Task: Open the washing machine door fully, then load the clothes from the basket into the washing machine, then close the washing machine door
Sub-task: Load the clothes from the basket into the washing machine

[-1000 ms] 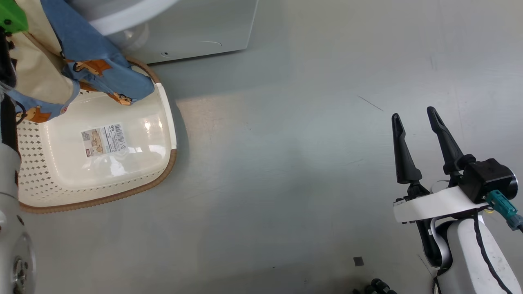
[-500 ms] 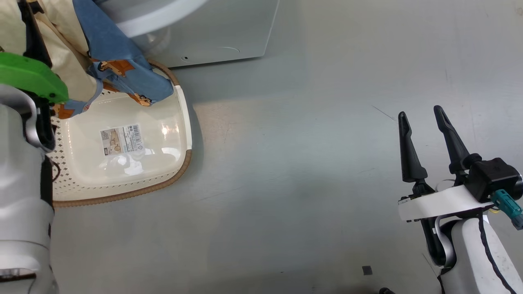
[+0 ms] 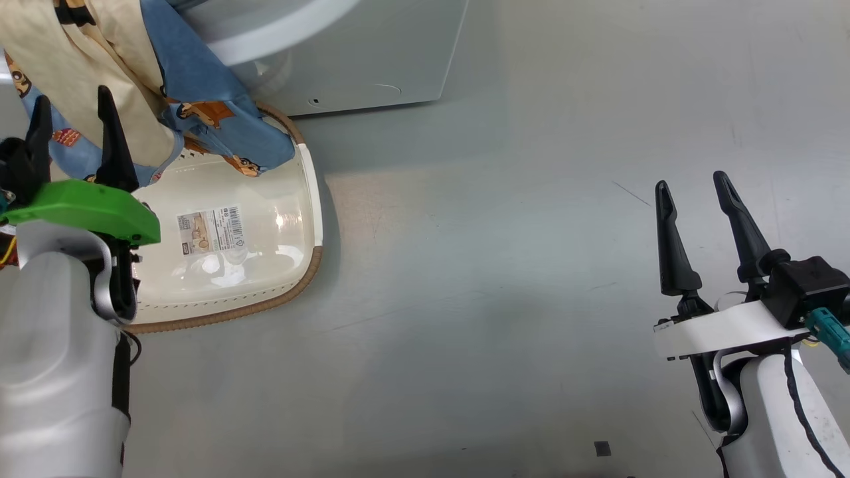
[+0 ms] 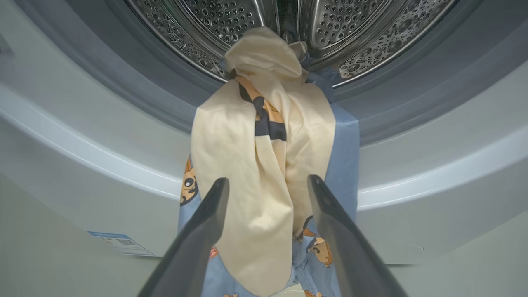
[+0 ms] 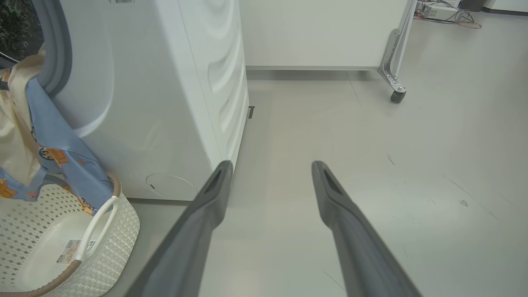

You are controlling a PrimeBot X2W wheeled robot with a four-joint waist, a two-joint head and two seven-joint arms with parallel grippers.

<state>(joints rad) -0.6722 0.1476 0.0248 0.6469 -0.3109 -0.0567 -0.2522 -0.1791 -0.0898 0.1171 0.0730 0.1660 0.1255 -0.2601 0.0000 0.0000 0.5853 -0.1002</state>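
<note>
**Clothes hanging half out of the washer**

Left hand (image 4: 268, 180) is raised in front of the washing machine (image 4: 412, 177), fingers spread wide, pointing at the drum (image 4: 338, 24) and gripping nothing. The clothes (image 4: 264, 136) spill from the drum over the grey seal (image 4: 123, 82), and their lower end reaches the basket (image 3: 312, 192) on the floor (image 3: 498, 265). Right hand (image 3: 690, 180) sits low, well off to the right, also released, fingers aimed past the machine's side.
</note>
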